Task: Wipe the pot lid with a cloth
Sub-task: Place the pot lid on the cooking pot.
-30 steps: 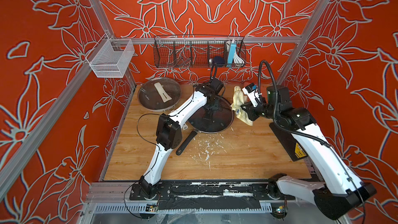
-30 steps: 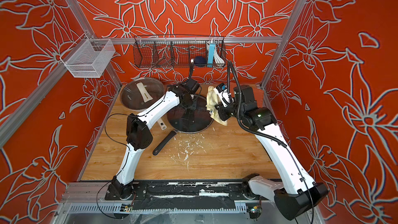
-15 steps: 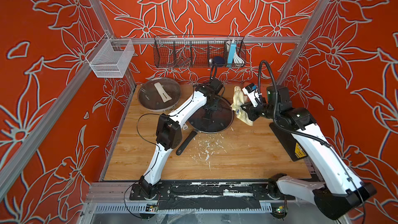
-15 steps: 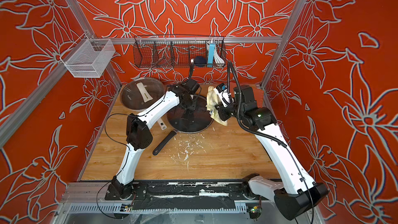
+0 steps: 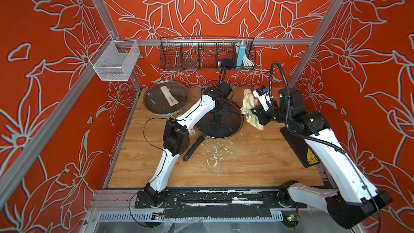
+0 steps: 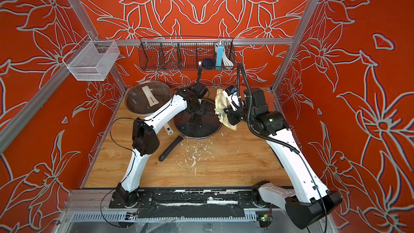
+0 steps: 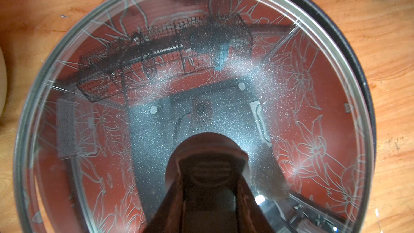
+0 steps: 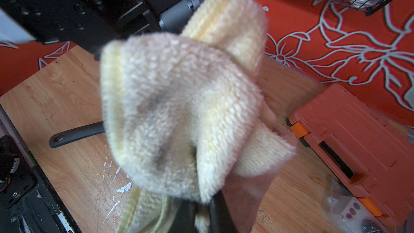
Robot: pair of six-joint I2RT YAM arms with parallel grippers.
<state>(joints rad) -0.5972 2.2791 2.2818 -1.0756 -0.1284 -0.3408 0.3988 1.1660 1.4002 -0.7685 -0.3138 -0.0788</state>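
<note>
The pot lid (image 5: 224, 128) (image 6: 197, 126) is a round glass lid lying on a black frying pan mid-table. In the left wrist view the lid (image 7: 156, 86) fills the frame, speckled and reflecting the red walls. My left gripper (image 5: 220, 112) (image 6: 195, 108) (image 7: 209, 171) is shut on the lid's dark centre handle. Just right of the lid's rim, above the table, hangs the cream cloth (image 5: 248, 101) (image 6: 220, 101) (image 8: 179, 108), with grey stains. My right gripper (image 5: 254, 112) (image 6: 225, 114) (image 8: 201, 216) is shut on the bunched cloth.
A second glass lid (image 5: 165, 97) with a white handle lies at the back left. The pan's black handle (image 5: 193, 147) points toward the front. White flecks (image 5: 215, 153) litter the wood. An orange case (image 8: 347, 135) lies at the back right; a black slab (image 5: 298, 146) lies by the right arm.
My left gripper's jaws have closed onto the lid's handle. Both arms have otherwise barely moved, and the cloth hangs in the same place.
</note>
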